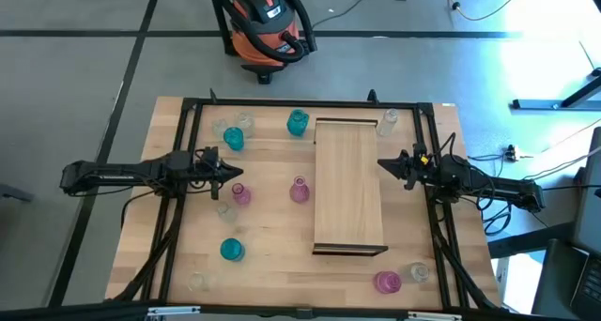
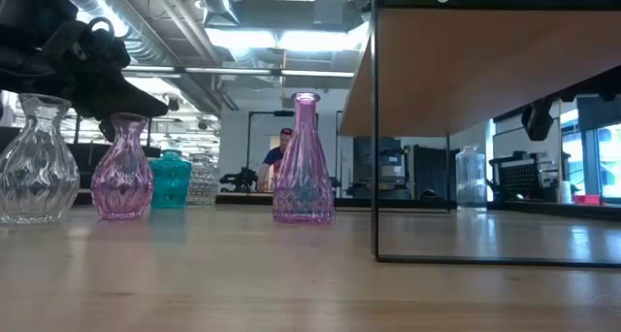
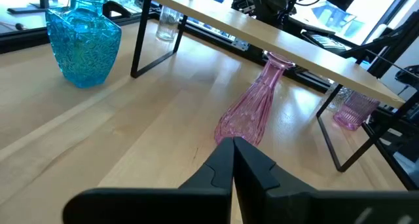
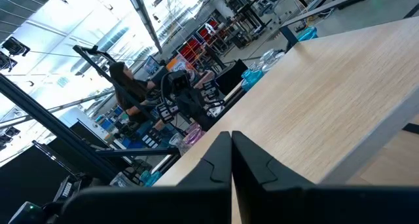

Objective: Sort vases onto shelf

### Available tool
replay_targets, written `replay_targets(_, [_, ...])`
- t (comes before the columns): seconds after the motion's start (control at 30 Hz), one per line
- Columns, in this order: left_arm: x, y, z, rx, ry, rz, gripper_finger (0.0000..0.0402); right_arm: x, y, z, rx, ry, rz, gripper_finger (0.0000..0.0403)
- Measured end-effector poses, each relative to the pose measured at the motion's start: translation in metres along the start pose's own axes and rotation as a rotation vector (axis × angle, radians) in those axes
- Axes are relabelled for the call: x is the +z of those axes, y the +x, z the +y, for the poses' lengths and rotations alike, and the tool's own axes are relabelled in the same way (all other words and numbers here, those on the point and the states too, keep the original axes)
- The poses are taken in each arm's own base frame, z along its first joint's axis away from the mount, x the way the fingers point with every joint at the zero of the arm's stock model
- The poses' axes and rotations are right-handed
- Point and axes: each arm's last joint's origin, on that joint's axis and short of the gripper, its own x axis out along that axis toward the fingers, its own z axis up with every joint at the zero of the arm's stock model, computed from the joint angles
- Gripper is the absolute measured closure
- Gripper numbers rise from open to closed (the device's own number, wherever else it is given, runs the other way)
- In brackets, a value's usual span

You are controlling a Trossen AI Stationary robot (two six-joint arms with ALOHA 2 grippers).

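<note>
Small narrow-necked glass vases (image 1: 299, 190), teal, pink and clear, dot the wooden surface (image 1: 272, 255) around the bare light-wood shelf (image 1: 348, 185) at centre frame; left claw (image 1: 240, 174) and right claw (image 1: 383, 164) both pressed together, empty.

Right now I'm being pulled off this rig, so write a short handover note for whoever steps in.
Left gripper: shut, empty, above the table left of the shelf.
Right gripper: shut, empty, at the shelf's right edge.
Vases: all on the table around the shelf, such as the blue vase by its far end and the tall pink vase beside it.
Done: nothing on the shelf.
Left: every vase.
</note>
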Motion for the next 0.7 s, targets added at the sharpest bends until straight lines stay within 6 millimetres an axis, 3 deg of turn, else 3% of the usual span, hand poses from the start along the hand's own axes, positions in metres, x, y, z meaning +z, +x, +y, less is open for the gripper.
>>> replay_targets(0.53, [-0.0001, 0.0000, 0.0001, 0.000, 0.000, 0.000, 0.0401, 0.0003, 0.0000, 0.0000, -0.003, 0.012, -0.006, 0.0402])
replay_targets(0.7, [0.0000, 0.0000, 0.0000, 0.000, 0.000, 0.000, 0.0401, 0.0017, 0.0000, 0.0011, 0.009, 0.360, -0.024, 0.0402])
